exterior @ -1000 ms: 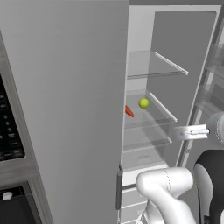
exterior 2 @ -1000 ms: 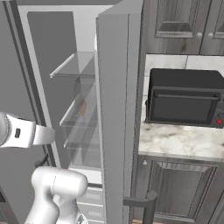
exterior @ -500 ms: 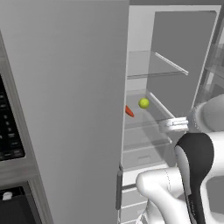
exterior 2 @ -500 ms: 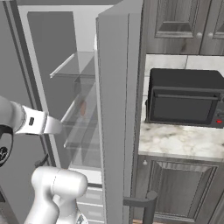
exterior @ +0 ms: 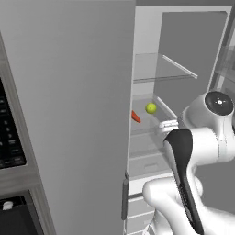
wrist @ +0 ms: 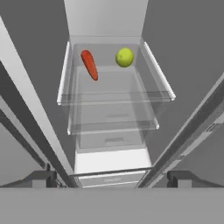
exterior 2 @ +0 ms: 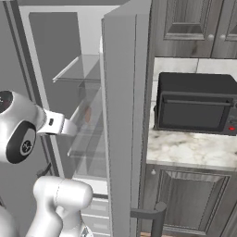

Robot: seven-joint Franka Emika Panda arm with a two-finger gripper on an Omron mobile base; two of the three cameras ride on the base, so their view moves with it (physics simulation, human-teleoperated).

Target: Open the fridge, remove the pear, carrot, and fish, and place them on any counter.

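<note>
We see the fridge (exterior: pixel 69 105) open; our claw (wrist: pixel 112 177) is spread wide and empty, facing its shelf (wrist: pixel 116 94), where the pear (wrist: pixel 124 57) and carrot (wrist: pixel 89 64) lie near the back edge.

The fridge (wrist: pixel 105 17) stands open, and the way in is a tall gap between its two doors. The left door (exterior: pixel 69 105) is a big grey wall on one side of the gap. The right door (exterior 2: pixel 122 120) stands on the other side, and its bar handle (exterior 2: pixel 155 217) sticks out low down. Inside the fridge, a clear shelf (wrist: pixel 116 96) has raised sides, so a gripper (wrist: pixel 112 178) must come in from the front. The gripper is wide open, in front of the fridge. On that shelf the pear (wrist: pixel 124 57) and a red stick-like thing (wrist: pixel 89 64) sit near the back, with a gap between them. Another clear shelf (exterior: pixel 160 69) hangs above, so room over them is low.
</note>
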